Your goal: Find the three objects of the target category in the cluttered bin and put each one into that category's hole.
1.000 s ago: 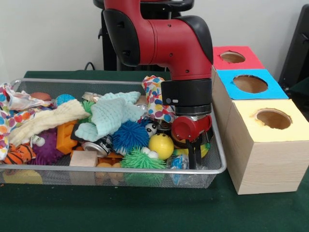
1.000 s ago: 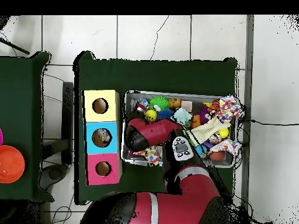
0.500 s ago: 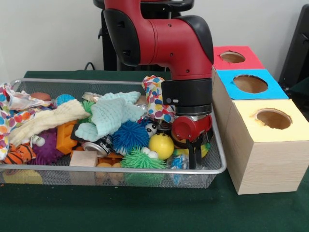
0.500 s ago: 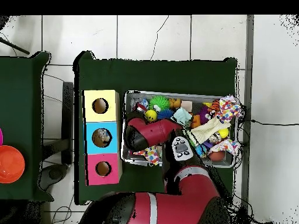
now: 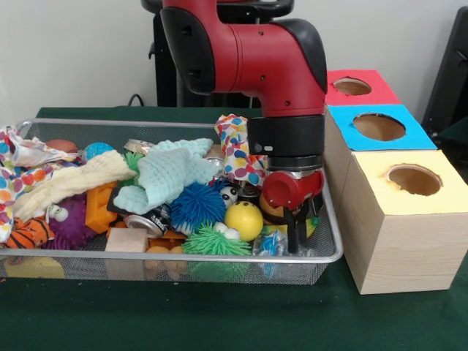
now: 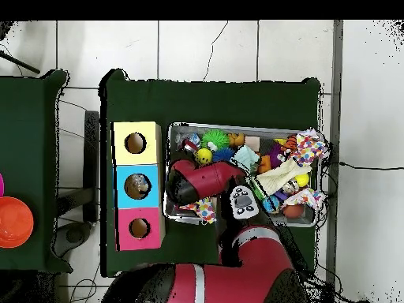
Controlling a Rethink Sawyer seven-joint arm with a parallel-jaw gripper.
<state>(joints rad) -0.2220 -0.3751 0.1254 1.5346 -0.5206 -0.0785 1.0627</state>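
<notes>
A wire mesh bin [image 5: 183, 257] holds a heap of toys, cloths and cans. My gripper [image 5: 295, 238] hangs low inside the bin's right end, just right of a yellow ball [image 5: 244, 220] and beside a clear blue-printed wrapper [image 5: 270, 245]. A yellow and green toy [image 5: 272, 210] lies right behind it. Three wooden boxes with holes stand to the right: yellow [image 5: 413, 179], blue [image 5: 379, 126], red [image 5: 352, 86]. In the overhead view the red arm [image 6: 197, 180] covers the gripper, and something lies inside the blue box's hole [image 6: 138, 186].
Also in the bin are a blue spiky ball [image 5: 197, 205], a green spiky ball [image 5: 212, 241], a mint cloth [image 5: 172, 172], a polka-dot roll [image 5: 235, 150], a can [image 5: 146, 221], a wooden block [image 5: 126, 240] and a cream cloth [image 5: 69, 183]. The bin's right wall is close to the yellow box.
The arm has shifted slightly to the right in the front view, the gripper staying low in the bin. The objects have not moved.
</notes>
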